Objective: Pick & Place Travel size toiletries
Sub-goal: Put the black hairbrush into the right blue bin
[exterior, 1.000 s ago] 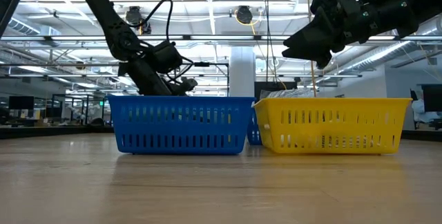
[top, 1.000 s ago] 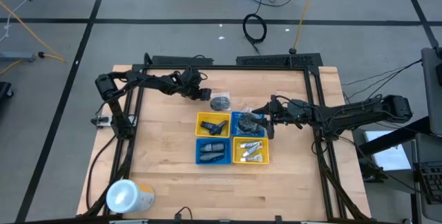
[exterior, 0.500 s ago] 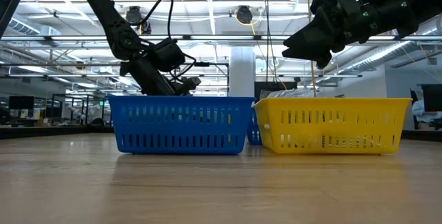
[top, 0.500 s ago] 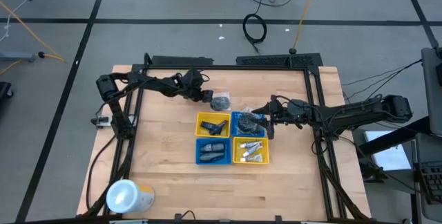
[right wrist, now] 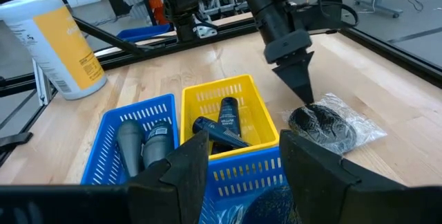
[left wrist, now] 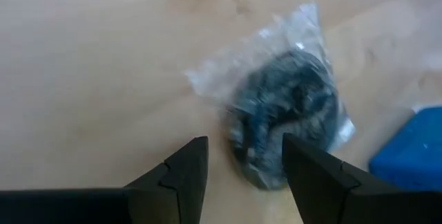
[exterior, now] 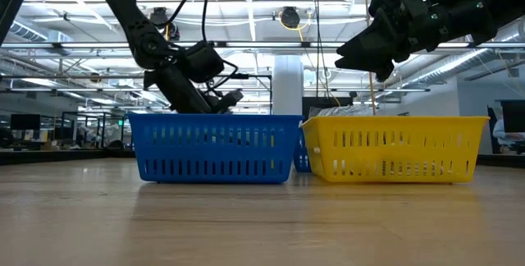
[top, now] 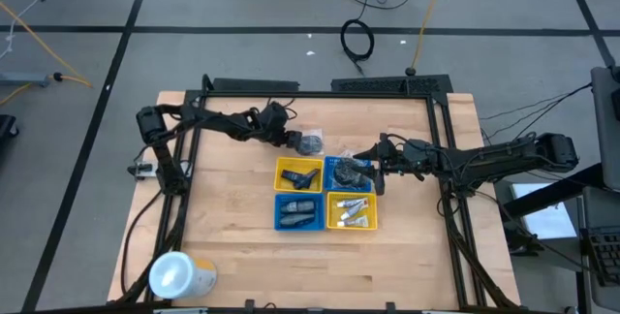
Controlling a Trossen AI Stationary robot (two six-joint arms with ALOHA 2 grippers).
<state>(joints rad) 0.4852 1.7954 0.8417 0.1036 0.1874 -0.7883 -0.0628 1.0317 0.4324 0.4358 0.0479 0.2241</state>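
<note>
- Four small trays sit in a two-by-two block at the centre of the high view: two yellow, two blue. The upper-left yellow tray (top: 297,173) holds two small dark bottles (right wrist: 222,122); the right wrist view shows them lying crossed.
- The lower-left blue tray (top: 297,212) holds dark grey items; two show clearly in the right wrist view, side by side (right wrist: 143,140).
- The lower-right yellow tray (top: 351,211) holds little white tubes (top: 355,214), too small to count surely.
- The upper-right blue tray (top: 334,166) holds dark wrapped pieces, largely covered by the right gripper.
- One dark grey round piece in a clear wrapper (top: 310,142) lies on the bare table (top: 232,256), just above the trays in the high view.
- One large white-topped yellow cylinder (top: 180,275) stands at the lower left of the high view.
- The left gripper (top: 290,140) is just left of the wrapped piece, fingers parted and holding nothing; in its wrist view the piece (left wrist: 289,117) lies ahead of the gap between the fingers.
- The right gripper (top: 362,166) hangs over the upper-right blue tray, jaws apart, gripping nothing visible.
- Against a second ago, the left gripper has moved rightward and now nearly meets the wrapped piece; the right arm, trays and contents are unchanged.
</note>
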